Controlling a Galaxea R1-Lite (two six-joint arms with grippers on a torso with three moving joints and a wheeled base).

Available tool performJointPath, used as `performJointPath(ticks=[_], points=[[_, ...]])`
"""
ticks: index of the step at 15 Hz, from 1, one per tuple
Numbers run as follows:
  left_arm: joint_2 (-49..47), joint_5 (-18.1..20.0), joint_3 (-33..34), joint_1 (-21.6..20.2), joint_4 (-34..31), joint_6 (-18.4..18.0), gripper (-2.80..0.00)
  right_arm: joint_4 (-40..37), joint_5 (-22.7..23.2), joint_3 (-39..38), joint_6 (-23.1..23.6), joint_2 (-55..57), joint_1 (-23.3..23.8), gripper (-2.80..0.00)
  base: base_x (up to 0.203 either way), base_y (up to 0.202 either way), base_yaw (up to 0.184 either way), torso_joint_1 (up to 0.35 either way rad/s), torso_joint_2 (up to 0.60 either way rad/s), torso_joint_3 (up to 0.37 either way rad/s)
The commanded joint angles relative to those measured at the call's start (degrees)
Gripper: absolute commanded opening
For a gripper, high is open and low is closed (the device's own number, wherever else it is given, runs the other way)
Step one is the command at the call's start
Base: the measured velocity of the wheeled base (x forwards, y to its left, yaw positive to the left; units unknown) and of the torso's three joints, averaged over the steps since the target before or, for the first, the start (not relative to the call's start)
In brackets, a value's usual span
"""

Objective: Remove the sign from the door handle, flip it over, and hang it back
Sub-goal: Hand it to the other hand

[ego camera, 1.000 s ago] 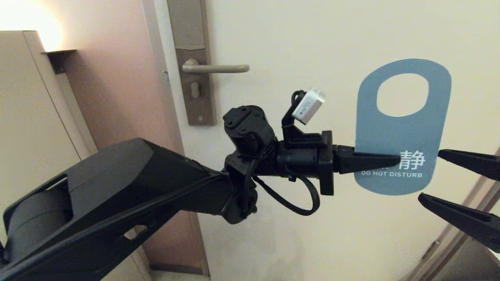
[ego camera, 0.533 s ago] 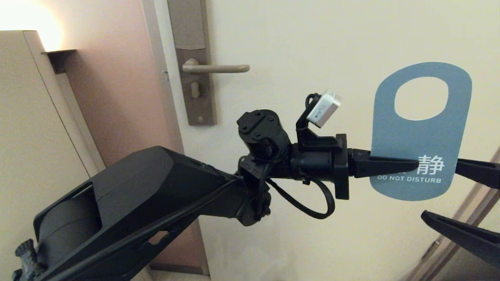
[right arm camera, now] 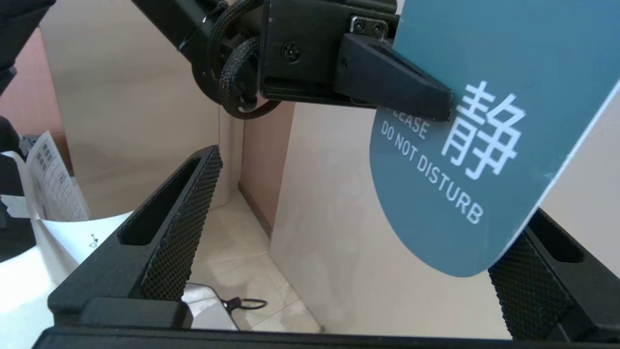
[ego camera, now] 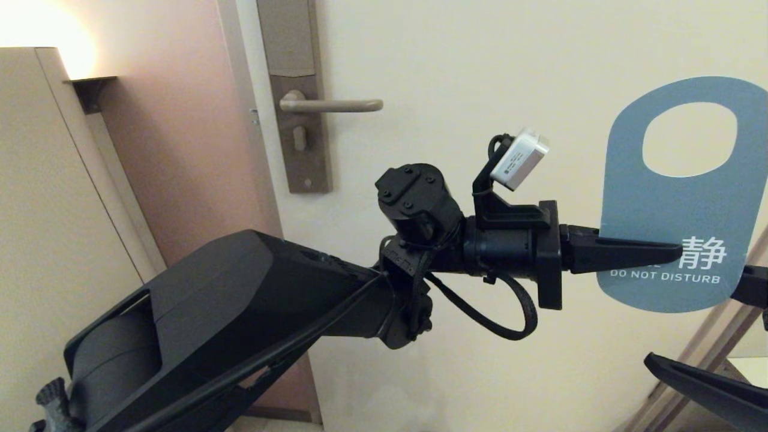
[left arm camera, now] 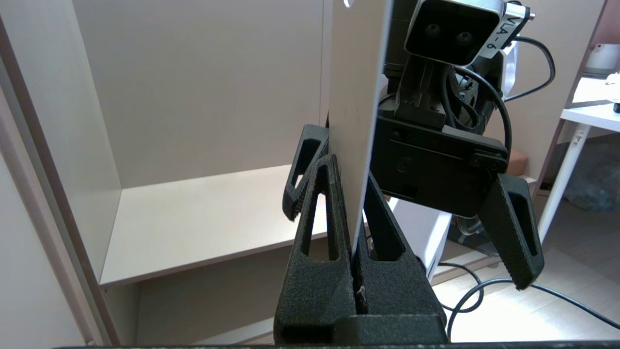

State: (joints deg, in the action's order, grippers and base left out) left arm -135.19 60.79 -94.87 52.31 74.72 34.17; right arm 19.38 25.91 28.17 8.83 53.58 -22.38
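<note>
Off the slim bronze-grey lever door handle (ego camera: 330,105), the flat teal-blue sign (ego camera: 678,204) sits clamped in the left end effector (ego camera: 672,257), its lower end between the spread jaws of the right end effector (right arm camera: 339,213); flipping and rehanging remain.

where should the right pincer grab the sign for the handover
Grip the sign at its solid rounded bottom end, coming from its right, opposite the left pincer that pinches its left edge. The right pincer is open, and that flat end already hangs between its fingers.

Teal-blue sign (ego camera: 678,204) (white lettering), bronze-grey door handle (ego camera: 336,105), black end effector (ego camera: 672,255).
</note>
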Motion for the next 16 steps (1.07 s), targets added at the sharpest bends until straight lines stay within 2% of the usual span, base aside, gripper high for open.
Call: performJointPath(ticks=[1, 16], points=[[0.08, 0.33, 0.03, 0.25, 0.66, 0.19, -2.80, 0.13, 0.00, 0.15, 0.05, -0.23, -0.03, 0.00, 0.000, 0.000, 0.000, 0.000, 0.00, 0.000], [0.26, -0.15, 1.28, 1.90, 2.00, 0.28, -2.80, 0.13, -1.13, 0.22, -0.04, -0.58, 0.06, 0.00, 0.000, 0.000, 0.000, 0.000, 0.00, 0.000]])
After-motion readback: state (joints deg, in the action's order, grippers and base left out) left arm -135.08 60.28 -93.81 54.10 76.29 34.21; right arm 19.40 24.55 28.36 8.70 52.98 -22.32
